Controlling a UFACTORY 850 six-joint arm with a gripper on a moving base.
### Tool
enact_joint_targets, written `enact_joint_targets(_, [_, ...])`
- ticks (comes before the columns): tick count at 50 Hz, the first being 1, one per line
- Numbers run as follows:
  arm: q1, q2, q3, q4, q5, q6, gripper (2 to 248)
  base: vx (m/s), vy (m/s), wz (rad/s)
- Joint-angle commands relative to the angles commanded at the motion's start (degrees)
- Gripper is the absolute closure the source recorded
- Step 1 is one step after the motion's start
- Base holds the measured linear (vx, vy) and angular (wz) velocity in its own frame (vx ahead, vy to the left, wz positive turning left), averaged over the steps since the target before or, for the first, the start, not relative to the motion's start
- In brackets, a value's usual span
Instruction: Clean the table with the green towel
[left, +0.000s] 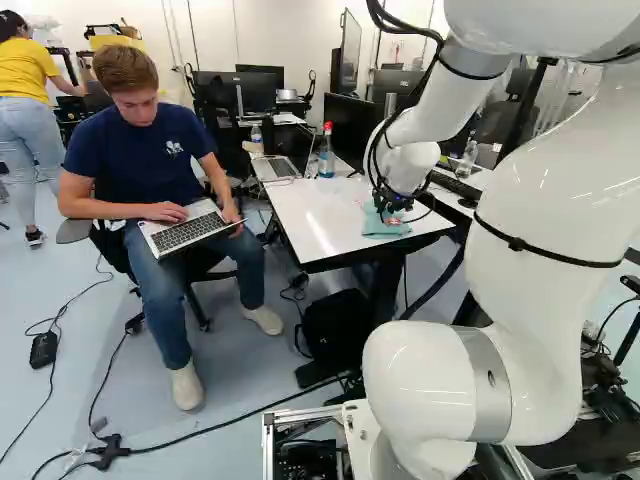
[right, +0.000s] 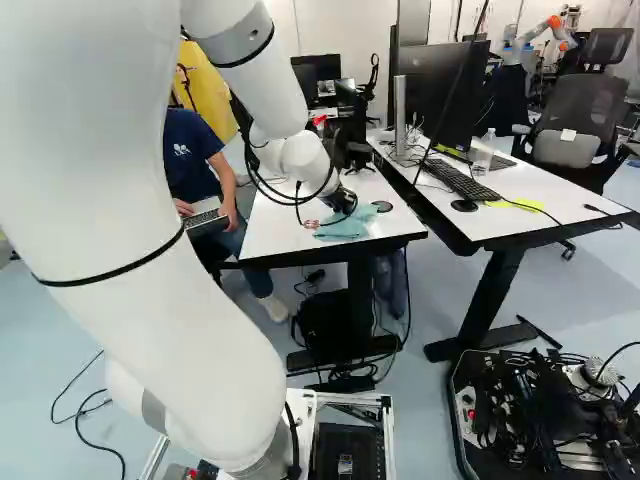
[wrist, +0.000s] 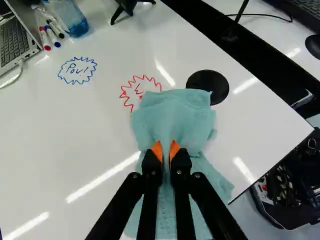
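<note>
In the left base view my gripper (left: 391, 204) is down at the near right part of the white table (left: 325, 225), over the green towel (left: 378, 228). The wrist view shows the gripper (wrist: 165, 151) closed on a bunched fold of the towel (wrist: 175, 112), cloth showing between and around its orange pads. The towel lies crumpled on the tabletop (wrist: 65, 130), spreading ahead of and beneath the fingers. Just ahead of it, a red drawing (wrist: 131, 94) is partly covered by the cloth. A blue drawing (wrist: 77, 71) with writing stands farther off, uncovered.
A blue bottle (left: 326, 150), a laptop (wrist: 14, 42) and several markers (wrist: 48, 37) are at the table's far part. A black disc (wrist: 209, 84) lies beside the towel. Monitors (right: 452, 90) stand on the neighbouring desk. Another robot (right: 540, 38) is in the background.
</note>
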Motion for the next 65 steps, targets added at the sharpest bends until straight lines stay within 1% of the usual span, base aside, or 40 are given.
enact_joint_targets(17, [0.0, 0.0, 0.0, 0.0, -2.3, 0.0, 214, 0.0, 0.0, 0.0])
enact_joint_targets(34, [-0.1, -0.5, -0.6, 0.0, -2.6, 0.0, 214, 0.0, 0.0, 0.0])
enact_joint_targets(54, [-2.1, -4.8, -5.3, 0.0, -2.6, 0.0, 214, 0.0, 0.0, 0.0])
enact_joint_targets(65, [-2.5, -7.8, -8.7, 0.0, -2.6, 0.0, 214, 0.0, 0.0, 0.0])
